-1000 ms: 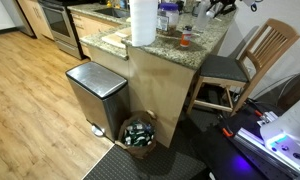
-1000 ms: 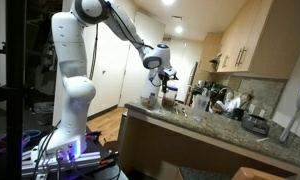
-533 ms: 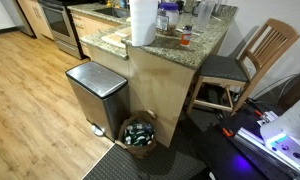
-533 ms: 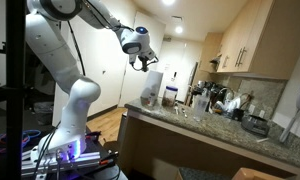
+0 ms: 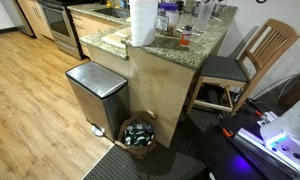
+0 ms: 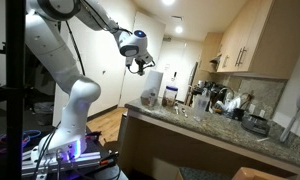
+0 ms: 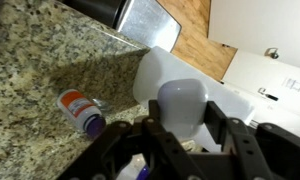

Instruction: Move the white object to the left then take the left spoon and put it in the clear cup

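In the wrist view my gripper is shut on the white object, a smooth roundish lump held between the two dark fingers. It hangs high over the granite counter. In an exterior view the gripper is raised well above the counter, near the tall paper-towel roll. The gripper is in the view that holds the paper-towel roll. I cannot pick out the spoons among the small items on the counter.
An orange bottle with a white label lies on the granite below me. The paper-towel roll stands to the side of the gripper. Beside the counter are a steel trash can, a basket and a wooden chair.
The arm has lifted up and away from the counter with the white object in its jaws. Over the last half second it has kept moving.
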